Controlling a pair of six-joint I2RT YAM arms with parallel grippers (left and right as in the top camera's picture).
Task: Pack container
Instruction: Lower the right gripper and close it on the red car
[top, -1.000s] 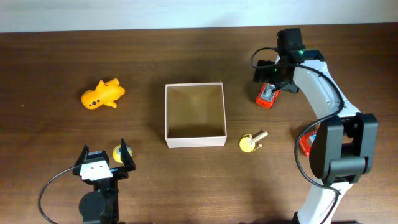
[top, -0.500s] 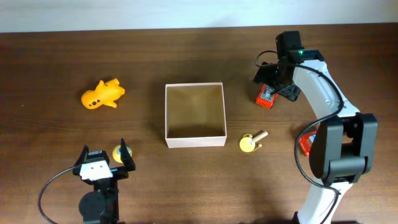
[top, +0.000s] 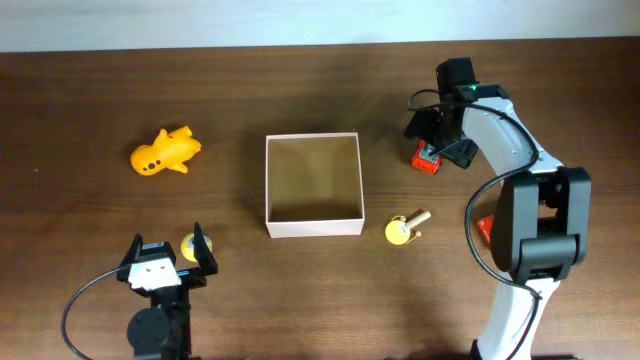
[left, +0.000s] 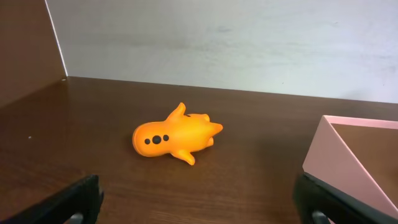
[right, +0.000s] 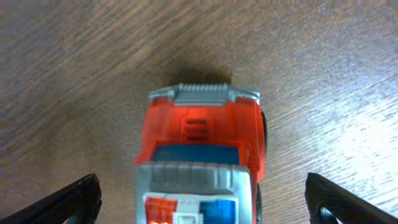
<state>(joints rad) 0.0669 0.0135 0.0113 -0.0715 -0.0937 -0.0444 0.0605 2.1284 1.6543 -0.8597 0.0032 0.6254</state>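
Far left on the brown table (top: 80, 90): an orange whale-like toy (top: 165, 152), lying on its side, with 3 black dots along the flank in the left wrist view.

Below that, near the front edge: the left gripper (top: 168, 252), spread wide and holding nothing. From overhead, a small yellow round piece (top: 188, 246) between the 2 fingers, close to the one nearer the middle; touching or apart cannot be told.

In the middle of the table: the container (top: 313, 228), square and shallow, with thin white walls and a brown cardboard inside facing up. Well apart from both grippers and from the orange toy.

Just right of its near right corner, not touching: a yellow disc with a short wooden peg (top: 403, 229).

Further right and toward the back: a red toy car (top: 428, 158) with a grey front and blue windscreen, upright on the wood. Over it, the right gripper (top: 440, 140), wide open, 1 finger on either side of the car in the wrist view, with a clear gap on both sides and nothing clamped.

Far right: another red object (top: 485, 228), mostly hidden behind the right arm (top: 530, 230).
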